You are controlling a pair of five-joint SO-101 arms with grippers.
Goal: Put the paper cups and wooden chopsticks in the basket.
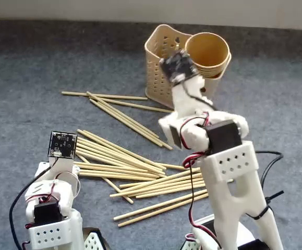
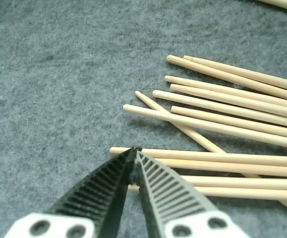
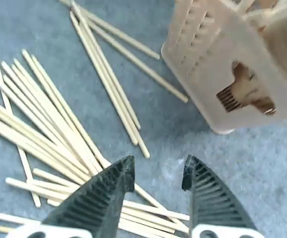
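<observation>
Grey carpeted tabletop (image 1: 25,62), pale wall (image 1: 88,8) behind

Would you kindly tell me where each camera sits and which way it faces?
High view: fixed above, behind the arms, looking down at chopsticks, basket and paper cups; left arm and right arm show.
Left wrist view: on the left wrist, looking down past the shut left claw at chopsticks.
Right wrist view: on the right wrist, looking past the open right claw at chopsticks and basket.
Shared: high and right wrist views both show the basket.
</observation>
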